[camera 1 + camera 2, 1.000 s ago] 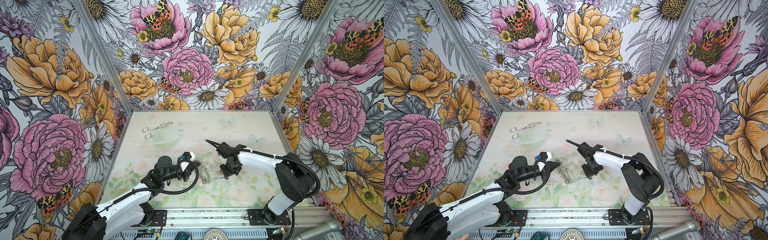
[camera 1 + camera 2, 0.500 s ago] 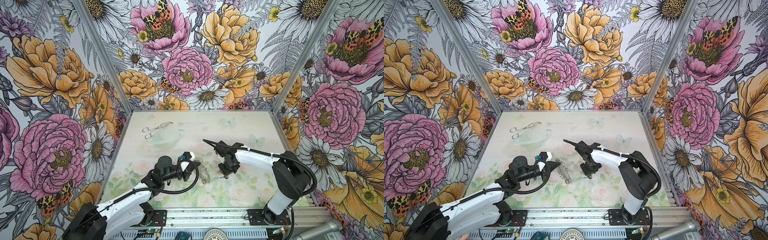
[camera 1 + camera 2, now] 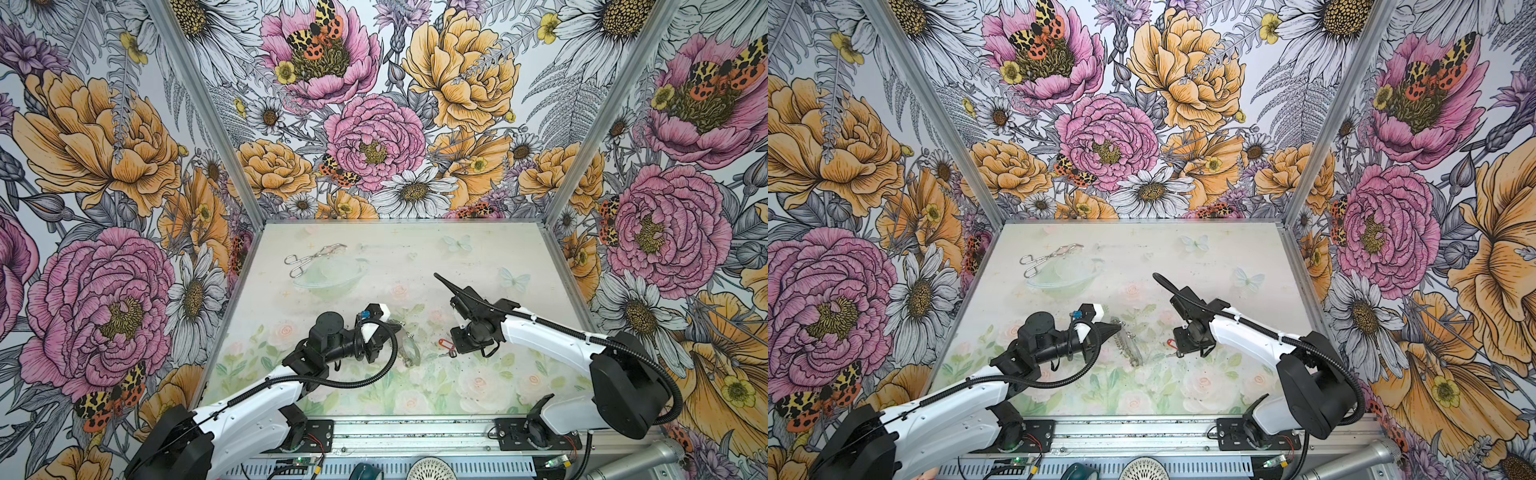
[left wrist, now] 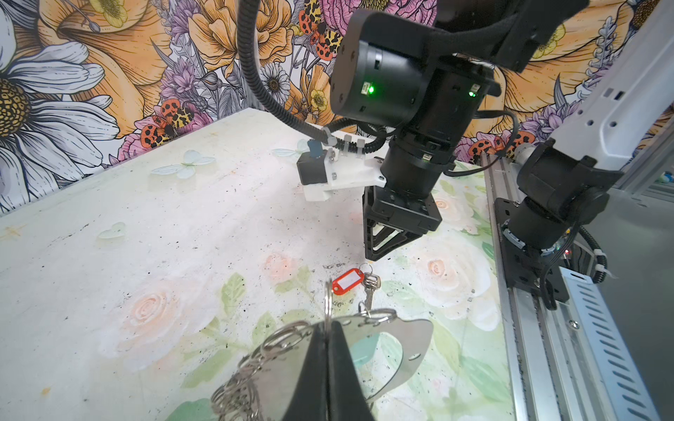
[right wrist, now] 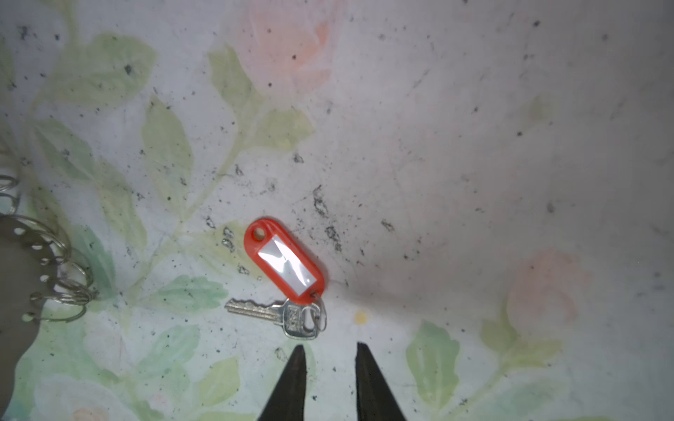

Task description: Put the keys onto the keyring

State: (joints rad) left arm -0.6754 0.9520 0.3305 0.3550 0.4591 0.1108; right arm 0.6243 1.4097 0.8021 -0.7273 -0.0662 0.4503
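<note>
The keys [image 5: 277, 316] are one silvery key on a small ring with a red tag [image 5: 284, 261]. They lie flat on the table, also visible in both top views [image 3: 445, 345] [image 3: 1170, 344]. My right gripper [image 5: 328, 348] hovers just over them, open, with nothing between its fingers; it shows from above too [image 3: 456, 350]. The keyring [image 4: 412, 339] is a flat grey metal hoop fringed with silver rings. It is left of the keys [image 3: 409, 348] [image 3: 1130, 347]. My left gripper [image 4: 328, 328] is shut on the hoop's edge and one upright ring.
Silver scissor-shaped tongs [image 3: 313, 259] lie at the back left beside what looks like a clear bowl [image 3: 332, 277]. Floral walls close three sides. A metal rail [image 3: 415, 432] with both arm bases runs along the front edge.
The right gripper's jaws have parted from shut to open above the keys, and that arm drifted slightly left, then back right. The left arm and the keyring have not moved.
</note>
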